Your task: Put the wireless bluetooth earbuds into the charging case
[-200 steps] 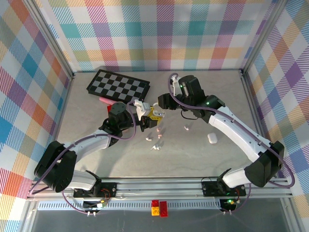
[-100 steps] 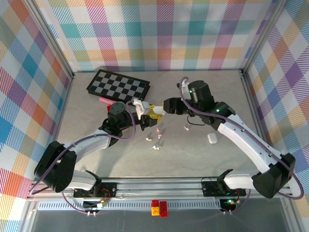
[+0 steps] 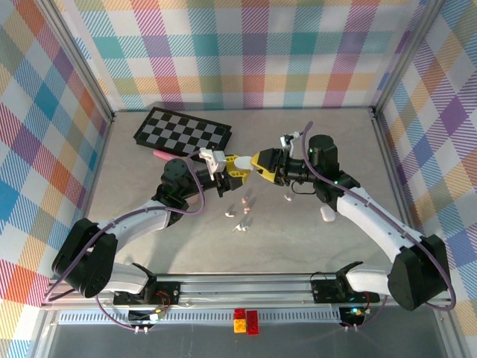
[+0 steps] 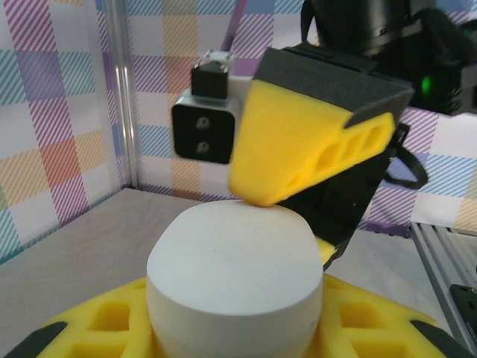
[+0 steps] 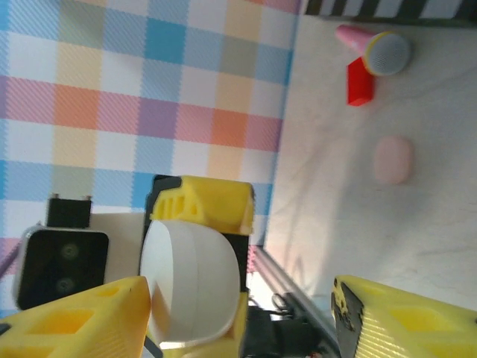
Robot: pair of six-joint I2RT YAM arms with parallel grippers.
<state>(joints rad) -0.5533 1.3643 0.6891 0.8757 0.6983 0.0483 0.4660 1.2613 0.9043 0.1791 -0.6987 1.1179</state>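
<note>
My left claw is clamped on a white charging case, holding it clear of the table with its rounded end pointing outward. My right claw faces it head-on, jaws spread and gripping nothing. In the left wrist view one yellow finger of that claw sits at the case's top edge, but I cannot tell whether it touches. From both wrist views the case looks closed, so I judge the lid has to come up before anything goes in.

The earbuds lie loose on the table, nearer my bases than the claws. They are a small scatter of white and pale pink, most in a cluster and one off toward my right arm.

I expect them to be very light, hard and smooth, so they are likely to skid or flick away under a careless pinch. I would take one with the fingertips alone, squeezing gently across its bulb just above the stem. That leaves the stem free to drop into its socket.
</note>
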